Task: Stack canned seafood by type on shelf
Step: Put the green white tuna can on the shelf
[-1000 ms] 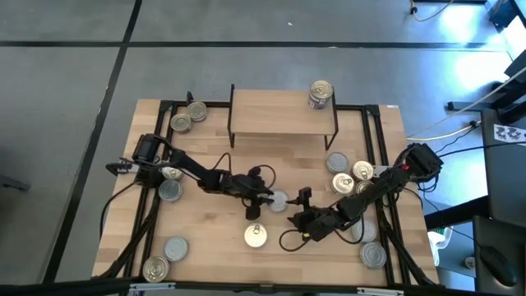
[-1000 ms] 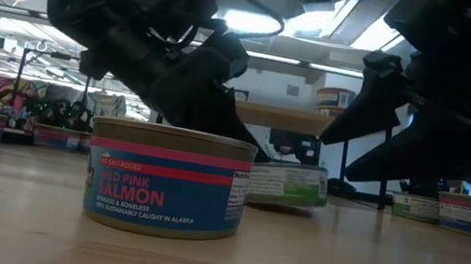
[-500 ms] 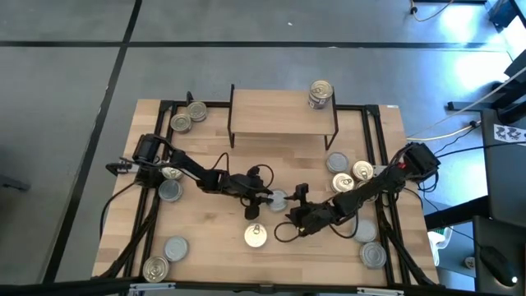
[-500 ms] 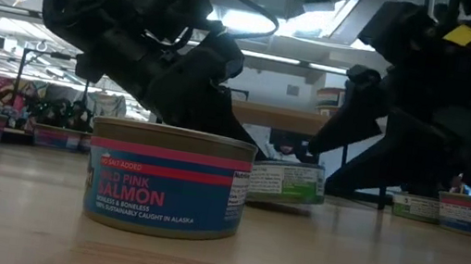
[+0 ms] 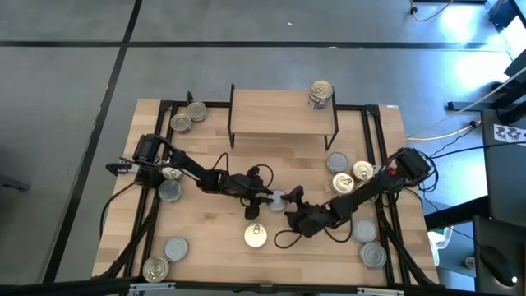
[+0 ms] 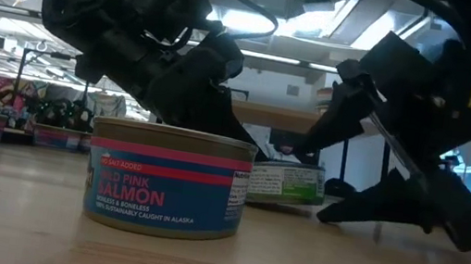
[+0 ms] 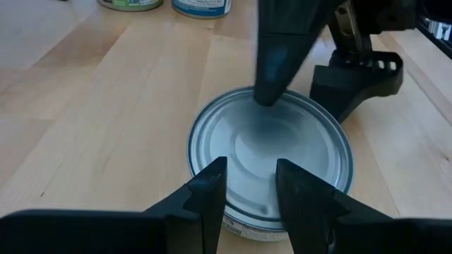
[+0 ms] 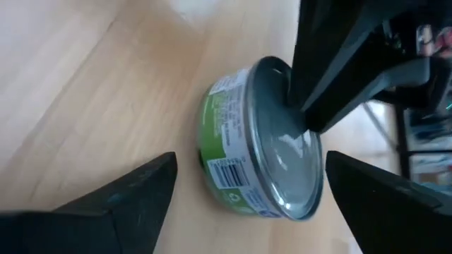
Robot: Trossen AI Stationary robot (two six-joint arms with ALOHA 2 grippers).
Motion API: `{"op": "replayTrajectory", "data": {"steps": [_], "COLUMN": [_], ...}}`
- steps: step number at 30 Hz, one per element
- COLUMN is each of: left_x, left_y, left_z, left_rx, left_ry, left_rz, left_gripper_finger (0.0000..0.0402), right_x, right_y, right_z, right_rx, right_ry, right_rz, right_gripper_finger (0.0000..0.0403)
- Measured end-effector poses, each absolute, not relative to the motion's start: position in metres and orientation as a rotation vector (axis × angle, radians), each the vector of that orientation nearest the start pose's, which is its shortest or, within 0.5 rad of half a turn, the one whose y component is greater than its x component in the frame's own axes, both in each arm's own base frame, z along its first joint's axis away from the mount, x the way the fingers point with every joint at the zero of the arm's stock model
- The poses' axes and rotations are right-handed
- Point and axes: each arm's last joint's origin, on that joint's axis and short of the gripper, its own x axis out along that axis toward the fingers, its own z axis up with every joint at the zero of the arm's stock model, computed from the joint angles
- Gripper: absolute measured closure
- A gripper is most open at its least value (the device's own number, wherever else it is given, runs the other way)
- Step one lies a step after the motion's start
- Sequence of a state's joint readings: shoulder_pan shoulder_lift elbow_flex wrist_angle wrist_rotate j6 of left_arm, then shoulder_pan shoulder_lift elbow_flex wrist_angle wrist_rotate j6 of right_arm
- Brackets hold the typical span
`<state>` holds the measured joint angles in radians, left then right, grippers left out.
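One silver-topped, green-labelled can (image 5: 278,200) stands upright near the middle of the table (image 5: 214,247), in front of the shelf (image 5: 282,111) and well apart from it. Both arms meet over it. The left gripper (image 5: 265,195) pinches its rim, fingers (image 7: 208,194) a narrow gap apart with the can's wall between them. The right gripper (image 5: 294,201) comes in low from the other side, spread wide with the can between its fingers (image 8: 134,194), apparently lining up a grasp on the wall. A gold-topped salmon can (image 5: 256,236) sits just nearer the front edge. A short stack of cans (image 5: 320,94) already stands on the shelf's right end, while other cans (image 5: 341,168) lie scattered over the pale wood. Grey floor surrounds the table, and the low view shows a lit, cluttered workroom behind
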<state>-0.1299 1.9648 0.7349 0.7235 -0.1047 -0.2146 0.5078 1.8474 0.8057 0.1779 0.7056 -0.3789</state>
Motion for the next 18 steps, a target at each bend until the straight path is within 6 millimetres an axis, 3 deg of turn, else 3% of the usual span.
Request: {"op": "replayTrajectory", "data": {"steps": [7,18], "left_x": [0.342,0.342], "left_y": [-0.042,-0.041], "left_z": [0.090,0.090], "left_rx": [-0.154,-0.157], "left_ry": [0.503,0.499], "left_rz": [0.030,0.041], "left_gripper_finger": [0.0279,0.0279], "right_x": [0.302,0.309], "right_y": [0.135,0.119], "right_z": [0.103,0.100], "right_rx": [-0.946,-0.923], "right_ry": [0.751,0.778], "right_rz": [-0.055,0.003], "right_gripper_finger": [0.0061,0.0124]}}
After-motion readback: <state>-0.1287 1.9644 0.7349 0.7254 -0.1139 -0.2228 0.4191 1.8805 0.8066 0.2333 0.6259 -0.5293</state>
